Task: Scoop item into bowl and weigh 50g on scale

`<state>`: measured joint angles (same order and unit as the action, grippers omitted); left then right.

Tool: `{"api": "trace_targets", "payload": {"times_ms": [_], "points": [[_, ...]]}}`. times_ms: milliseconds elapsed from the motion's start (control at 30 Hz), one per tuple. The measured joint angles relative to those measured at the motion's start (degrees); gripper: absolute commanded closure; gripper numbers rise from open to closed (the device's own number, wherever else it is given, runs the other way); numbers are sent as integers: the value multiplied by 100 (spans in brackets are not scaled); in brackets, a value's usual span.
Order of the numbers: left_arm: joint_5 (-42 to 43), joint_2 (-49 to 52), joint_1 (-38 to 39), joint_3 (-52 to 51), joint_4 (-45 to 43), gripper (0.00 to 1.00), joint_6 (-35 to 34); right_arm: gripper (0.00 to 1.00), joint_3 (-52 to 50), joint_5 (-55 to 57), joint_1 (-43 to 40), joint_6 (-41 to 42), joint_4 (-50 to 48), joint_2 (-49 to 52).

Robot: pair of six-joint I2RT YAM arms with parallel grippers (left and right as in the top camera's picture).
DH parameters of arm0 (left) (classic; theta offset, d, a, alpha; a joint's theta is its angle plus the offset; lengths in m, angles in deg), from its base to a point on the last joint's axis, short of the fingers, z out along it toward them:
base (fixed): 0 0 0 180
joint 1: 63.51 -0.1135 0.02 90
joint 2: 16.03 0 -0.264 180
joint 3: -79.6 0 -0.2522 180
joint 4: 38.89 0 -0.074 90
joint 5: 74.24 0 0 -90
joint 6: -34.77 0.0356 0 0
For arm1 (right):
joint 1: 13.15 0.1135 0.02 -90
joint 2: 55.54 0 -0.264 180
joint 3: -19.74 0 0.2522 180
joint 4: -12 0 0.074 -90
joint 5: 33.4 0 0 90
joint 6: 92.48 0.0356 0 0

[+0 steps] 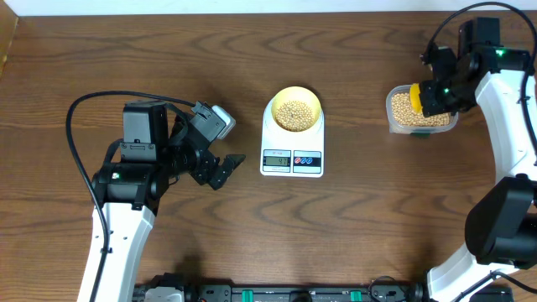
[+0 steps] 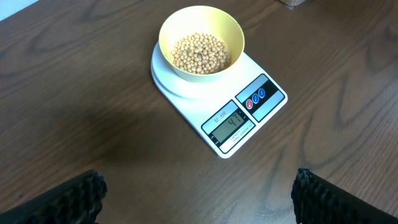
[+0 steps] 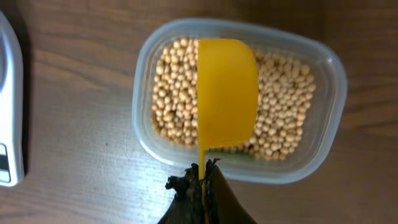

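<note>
Left arm: rises from the near edge of the table [image 1: 84,59], its wrist turned toward the middle.
Left pincer [image 1: 225,144]: fingers spread wide apart, nothing between them, high over bare wood.
Ahead of left pincer: the scale [image 2: 249,106], well apart from the fingertips, display side nearer.
Bowl [image 2: 168,37]: sits on the scale's far end, beyond the display, with beans [image 2: 200,53] inside.
Right arm: reaches in from the right side, wrist bent over the tub [image 3: 329,74].
Right pincer [image 3: 199,177]: fingers pressed together on the thin handle of the yellow scoop [image 3: 227,93].
Scoop head: just beyond the right pincer's fingertips, over the tub's beans.
Scale from right pincer: off to the side, apart from the tub.
</note>
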<state>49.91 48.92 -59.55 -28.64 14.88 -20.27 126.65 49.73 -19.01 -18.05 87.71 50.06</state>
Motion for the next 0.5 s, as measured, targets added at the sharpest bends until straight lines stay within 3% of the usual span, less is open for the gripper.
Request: {"api": "trace_targets", "payload": {"times_ms": [500], "points": [[0, 0, 0, 0, 2, 2, 0, 99, -262, -446, -367, 0, -205, 0]]}}
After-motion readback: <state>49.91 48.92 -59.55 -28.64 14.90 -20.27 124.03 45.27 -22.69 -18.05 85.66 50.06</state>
